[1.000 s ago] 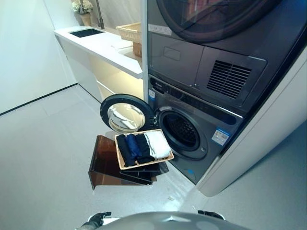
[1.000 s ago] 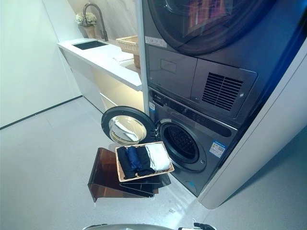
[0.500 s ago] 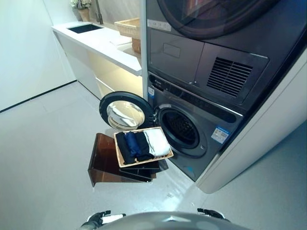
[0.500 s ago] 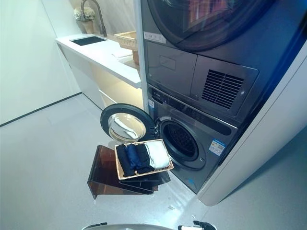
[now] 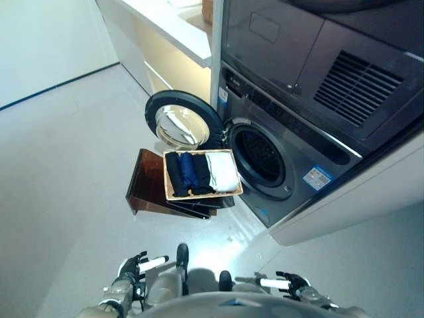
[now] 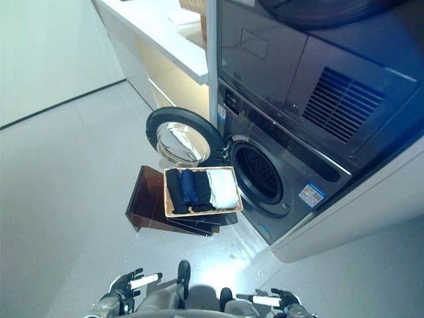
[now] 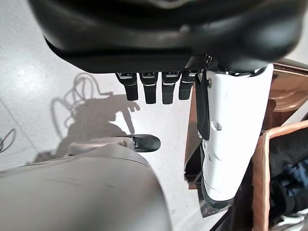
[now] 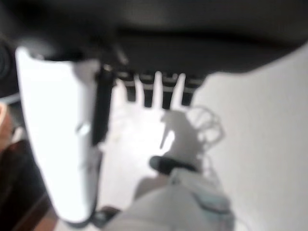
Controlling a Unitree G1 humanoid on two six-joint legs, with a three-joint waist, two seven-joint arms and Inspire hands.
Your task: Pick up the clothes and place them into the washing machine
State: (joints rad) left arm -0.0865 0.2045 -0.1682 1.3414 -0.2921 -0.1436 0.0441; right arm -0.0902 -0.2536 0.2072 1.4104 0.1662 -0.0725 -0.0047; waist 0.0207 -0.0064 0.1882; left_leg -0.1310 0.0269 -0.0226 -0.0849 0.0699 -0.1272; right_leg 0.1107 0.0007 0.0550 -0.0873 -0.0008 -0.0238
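A wicker basket (image 5: 169, 196) rests on a brown stand (image 5: 147, 187) in front of the washing machine (image 5: 291, 169). Folded clothes (image 5: 201, 172) lie in it side by side: dark and blue pieces, with a white one nearest the machine. The round door (image 5: 180, 126) stands swung open beside the drum opening (image 5: 262, 156). My left hand (image 5: 130, 268) and right hand (image 5: 291, 283) hang low at the near edge, well short of the basket, both open and holding nothing. In the left wrist view the fingers (image 7: 149, 89) are straight, and the basket rim (image 7: 262, 183) shows beyond the thumb.
A dryer (image 5: 318, 59) is stacked above the washer. A white counter (image 5: 175, 23) runs along the wall to the left of the machines. A white side panel (image 5: 358, 202) juts out on the right. Grey floor lies between me and the stand.
The whole picture has shifted: the camera now looks further down, so the machine and basket sit higher in view. Both hands show more fully at the near edge.
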